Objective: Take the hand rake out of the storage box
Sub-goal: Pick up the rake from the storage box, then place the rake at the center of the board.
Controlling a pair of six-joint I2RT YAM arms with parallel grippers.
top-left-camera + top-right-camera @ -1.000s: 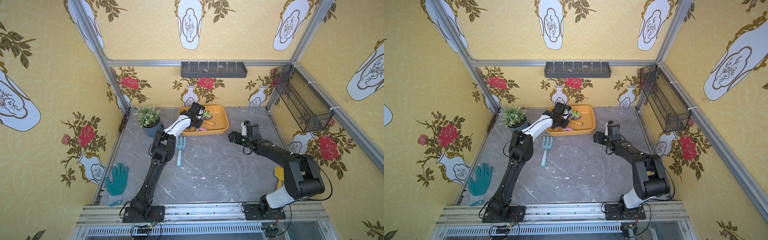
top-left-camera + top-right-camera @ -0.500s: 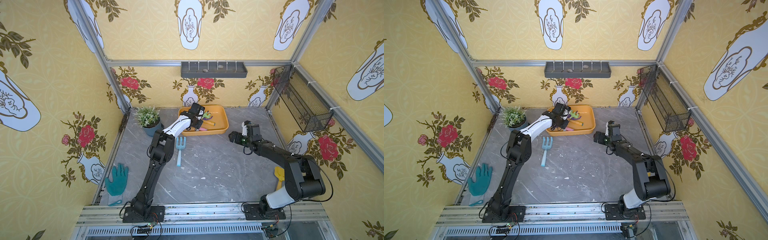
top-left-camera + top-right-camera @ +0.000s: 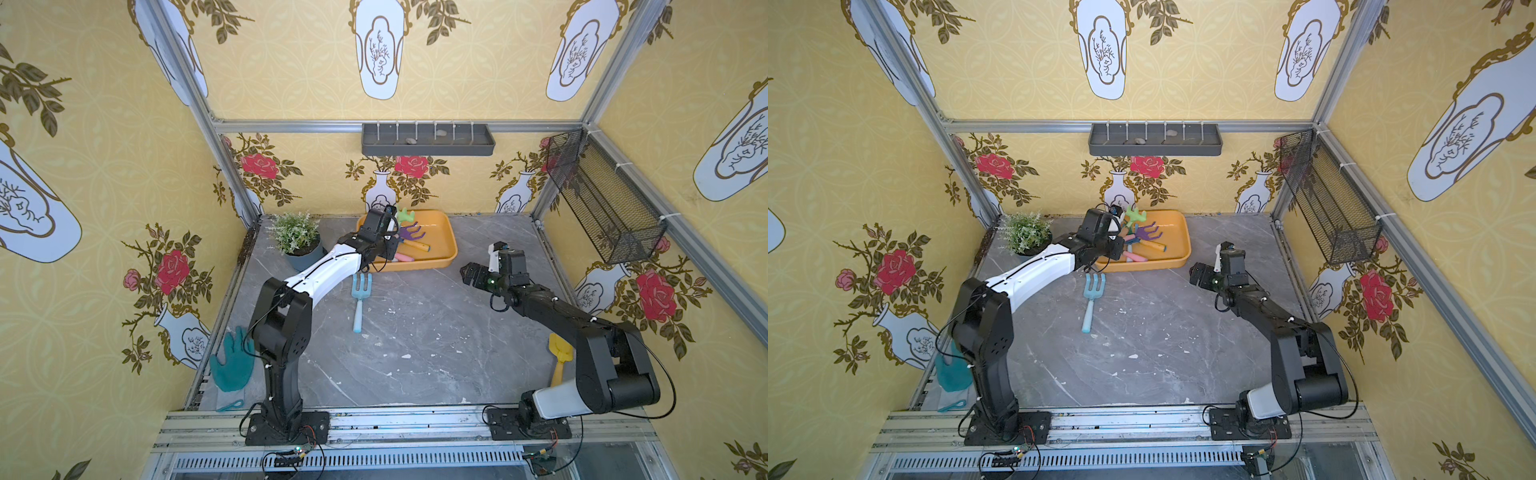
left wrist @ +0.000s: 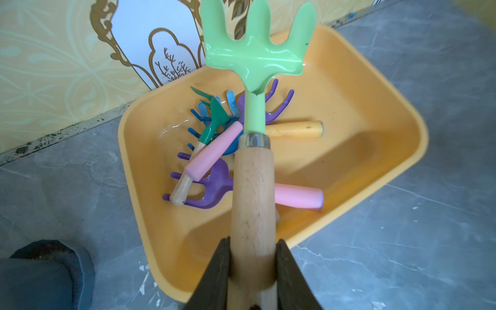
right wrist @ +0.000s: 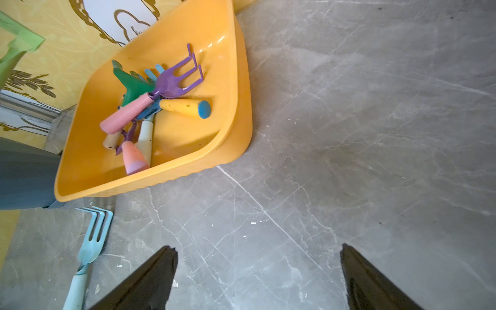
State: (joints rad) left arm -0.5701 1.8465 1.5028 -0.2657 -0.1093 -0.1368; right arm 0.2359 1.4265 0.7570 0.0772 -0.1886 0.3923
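Light-green, wooden-handled hand rake (image 4: 255, 56) clenched in left pincer (image 4: 253, 243)
Its long axis is pointed straight out from the jaws, prongs foremost, above the orange-yellow plastic storage box (image 3: 436, 237), upper centre of frame; the right pincer (image 5: 257, 248) is spread open, empty.

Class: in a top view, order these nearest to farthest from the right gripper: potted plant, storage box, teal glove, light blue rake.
1. storage box, beside the right gripper.
2. light blue rake, mid-table.
3. potted plant, back left corner.
4. teal glove, front left edge.
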